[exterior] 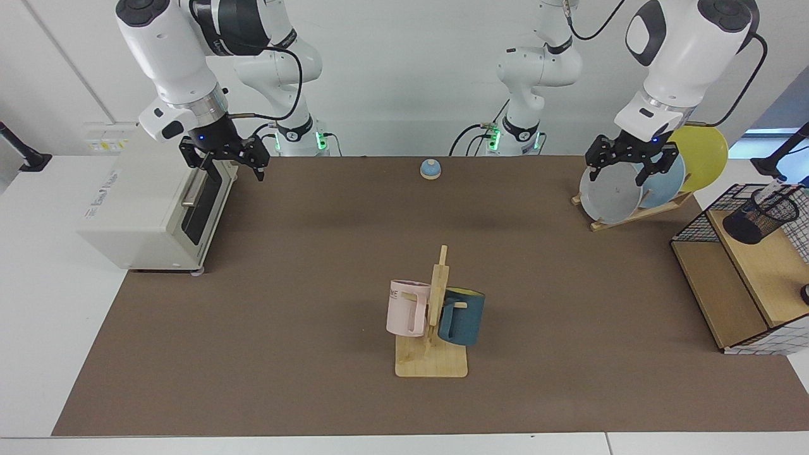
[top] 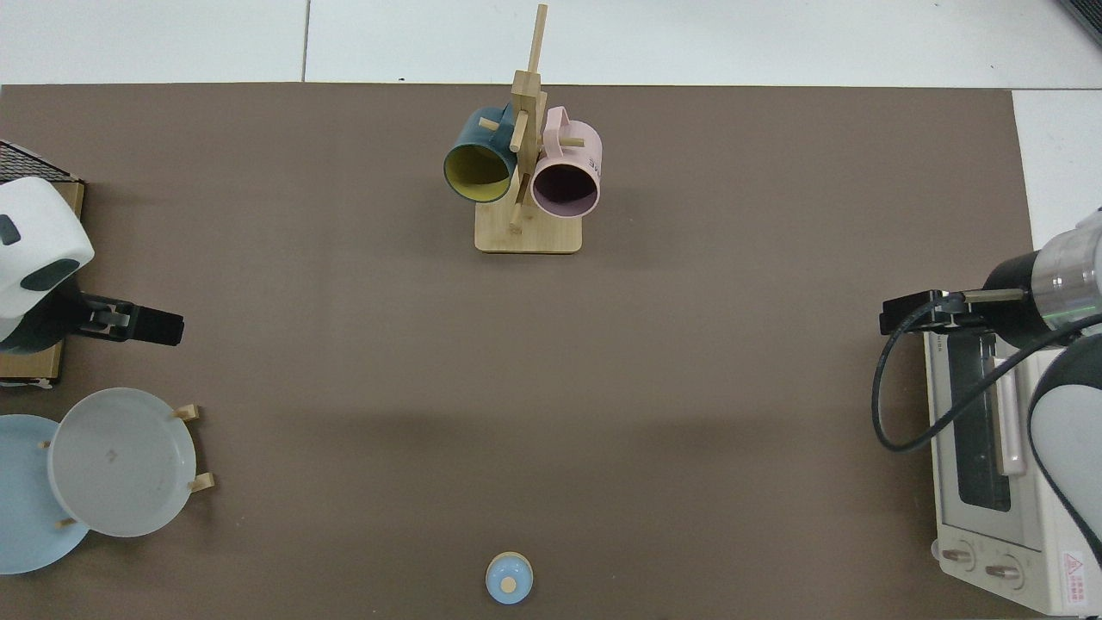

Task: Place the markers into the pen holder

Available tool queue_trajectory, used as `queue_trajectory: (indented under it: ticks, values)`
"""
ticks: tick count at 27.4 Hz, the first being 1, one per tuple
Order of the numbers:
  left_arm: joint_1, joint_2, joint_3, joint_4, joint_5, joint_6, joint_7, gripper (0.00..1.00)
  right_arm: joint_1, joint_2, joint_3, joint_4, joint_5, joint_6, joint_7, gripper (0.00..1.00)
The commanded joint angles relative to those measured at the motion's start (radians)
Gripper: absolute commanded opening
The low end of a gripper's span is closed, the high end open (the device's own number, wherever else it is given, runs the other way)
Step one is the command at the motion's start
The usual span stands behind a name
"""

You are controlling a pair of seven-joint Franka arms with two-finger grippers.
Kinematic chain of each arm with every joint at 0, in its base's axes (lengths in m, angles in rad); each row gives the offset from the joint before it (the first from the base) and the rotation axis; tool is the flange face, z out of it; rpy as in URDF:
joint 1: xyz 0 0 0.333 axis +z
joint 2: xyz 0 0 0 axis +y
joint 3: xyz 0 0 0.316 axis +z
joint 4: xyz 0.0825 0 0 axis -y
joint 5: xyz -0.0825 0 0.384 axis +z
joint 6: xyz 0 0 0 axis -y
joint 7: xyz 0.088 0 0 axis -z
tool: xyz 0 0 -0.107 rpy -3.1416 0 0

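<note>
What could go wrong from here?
1. The left gripper, open, hangs high and to the side of the plates in their rack; dropping lower could knock one.
2. The pen holder sits on a shelf inside a wire basket, so reaching it risks snagging the wires.

The marker seems already in the holder. The right gripper, open, waits by the oven.
</note>
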Motion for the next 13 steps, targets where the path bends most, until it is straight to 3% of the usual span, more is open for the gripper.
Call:
queue_trajectory:
  ticks: [1,13]
  values:
    - [-0.011,-0.019,0.004,-0.032,0.009,0.048,-0.017,1.00,-0.015,-0.011,0.009,-0.006,0.007,0.007,-0.013,1.00]
    - [-0.008,0.039,0.016,0.033,0.012,0.033,-0.003,1.00,-0.015,-0.011,0.009,-0.006,0.007,0.007,-0.013,1.00]
